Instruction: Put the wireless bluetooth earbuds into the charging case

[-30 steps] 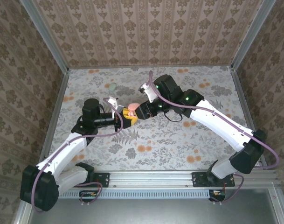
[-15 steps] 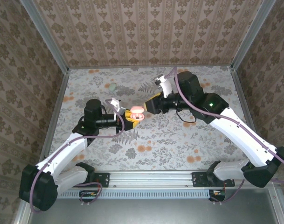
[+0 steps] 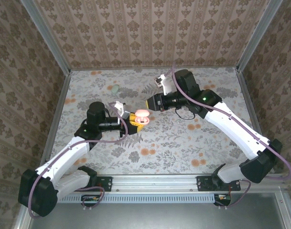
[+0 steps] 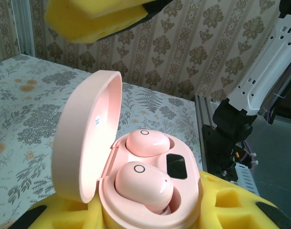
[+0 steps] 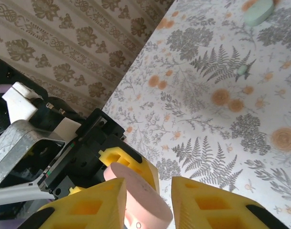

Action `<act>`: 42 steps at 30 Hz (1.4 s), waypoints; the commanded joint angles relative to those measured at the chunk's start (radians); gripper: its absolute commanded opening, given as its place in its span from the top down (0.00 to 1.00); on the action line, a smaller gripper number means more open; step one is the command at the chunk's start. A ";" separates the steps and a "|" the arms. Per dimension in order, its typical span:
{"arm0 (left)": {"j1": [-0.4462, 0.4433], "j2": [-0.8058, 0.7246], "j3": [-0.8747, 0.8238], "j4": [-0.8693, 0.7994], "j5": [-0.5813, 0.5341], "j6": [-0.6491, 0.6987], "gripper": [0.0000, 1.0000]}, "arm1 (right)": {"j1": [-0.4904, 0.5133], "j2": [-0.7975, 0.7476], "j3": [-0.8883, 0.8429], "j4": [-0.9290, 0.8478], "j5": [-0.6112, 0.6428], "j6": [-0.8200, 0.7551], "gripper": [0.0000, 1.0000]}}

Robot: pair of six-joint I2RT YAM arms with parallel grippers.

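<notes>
The pink charging case [image 4: 183, 181] stands lid-up, held between the yellow foam pads of my left gripper [image 4: 135, 217], which is shut on it. Two pink earbuds lie in its wells, the far one [image 4: 147, 142] low and the near one [image 4: 144, 183] standing slightly proud. From above, the case [image 3: 141, 114] is at mid-table in the left gripper [image 3: 134, 120]. My right gripper [image 3: 150, 102] hovers just up and right of it, open, holding nothing. In the right wrist view the case lid [image 5: 138, 195] shows beyond the spread fingers of the right gripper [image 5: 157, 205].
A mint green oval case [image 3: 115, 88] lies on the printed surface at the back left, also seen in the right wrist view [image 5: 257, 12] with a tiny mint piece [image 5: 242, 70] near it. Patterned walls enclose the table on three sides.
The right gripper, which was down on the case a second ago, has drawn back up and to the right. The left gripper keeps holding the case, shifted slightly right.
</notes>
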 commanded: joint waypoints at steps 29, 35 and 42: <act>-0.005 -0.064 0.002 0.078 -0.090 -0.020 0.95 | -0.045 -0.162 -0.261 0.240 -0.117 0.244 0.43; -0.005 -0.077 -0.002 0.090 -0.125 -0.025 0.94 | -0.035 -0.142 -0.332 0.399 -0.191 0.400 0.39; -0.005 -0.070 0.025 0.095 -0.142 -0.017 0.93 | -0.013 -0.100 -0.360 0.519 -0.227 0.511 0.35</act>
